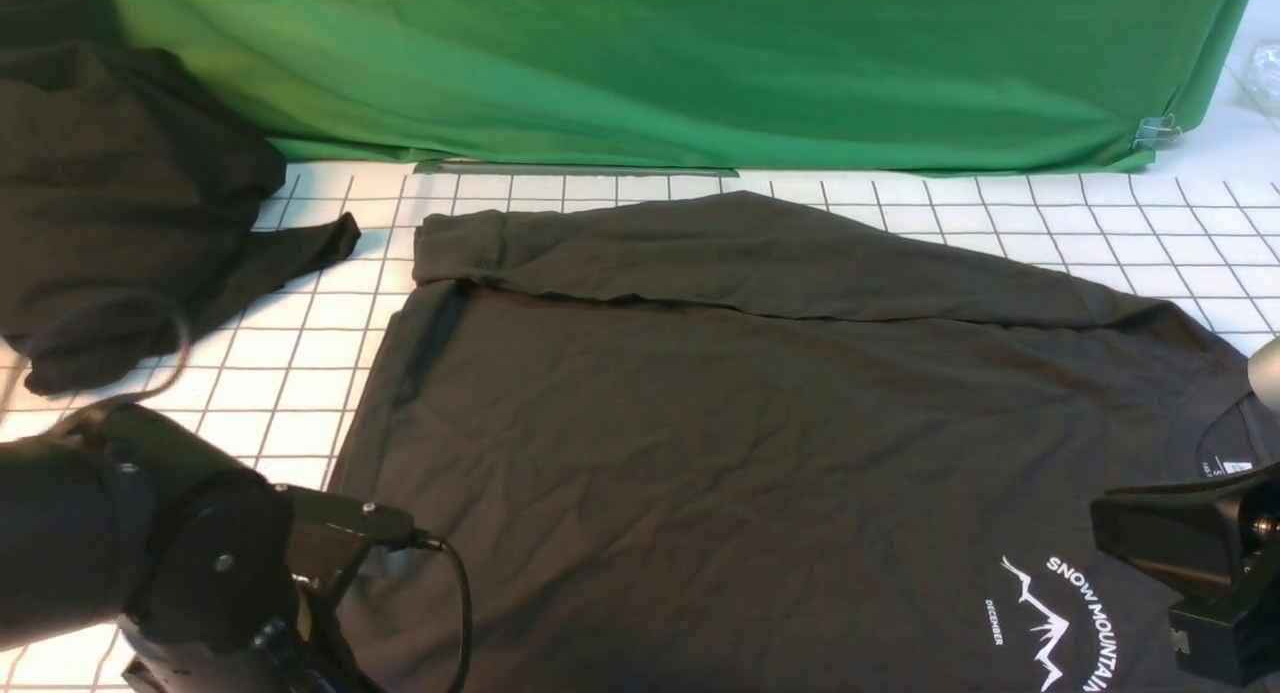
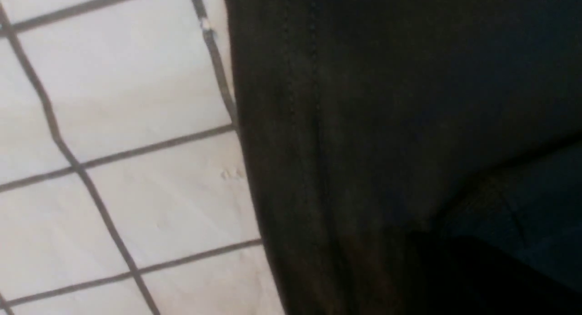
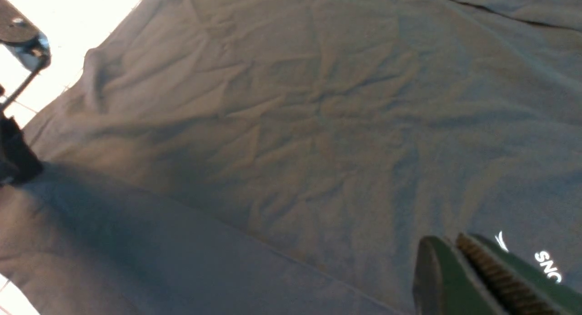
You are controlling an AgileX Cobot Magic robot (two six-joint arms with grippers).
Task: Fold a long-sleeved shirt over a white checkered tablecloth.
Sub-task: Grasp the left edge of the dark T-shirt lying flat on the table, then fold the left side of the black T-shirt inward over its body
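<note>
Shirt (image 1: pixel 760 423), dark grey and long-sleeved, lay spread on the white checkered tablecloth (image 1: pixel 300 373), one sleeve (image 1: pixel 760 258) folded across its far edge and the collar (image 1: pixel 1225 438) toward the robot's right. The front view took in the green backdrop (image 1: pixel 650 63), a blacker heap of cloth (image 1: pixel 110 193) at far left and the white mountain print (image 1: pixel 1060 613). It showed the left arm (image 1: pixel 180 563) low over the shirt's near left corner, but the left gripper fell below the frame. The left wrist view gave only the stitched hem (image 2: pixel 291 147) against the grid, so whether that gripper was wide or closed could not be told. Both the front view and the right wrist view showed the right gripper (image 3: pixel 448 247). Its green ridged fingers (image 3: pixel 434 278) were drawn close together above the creased cloth near the print, with nothing seen between them.
</note>
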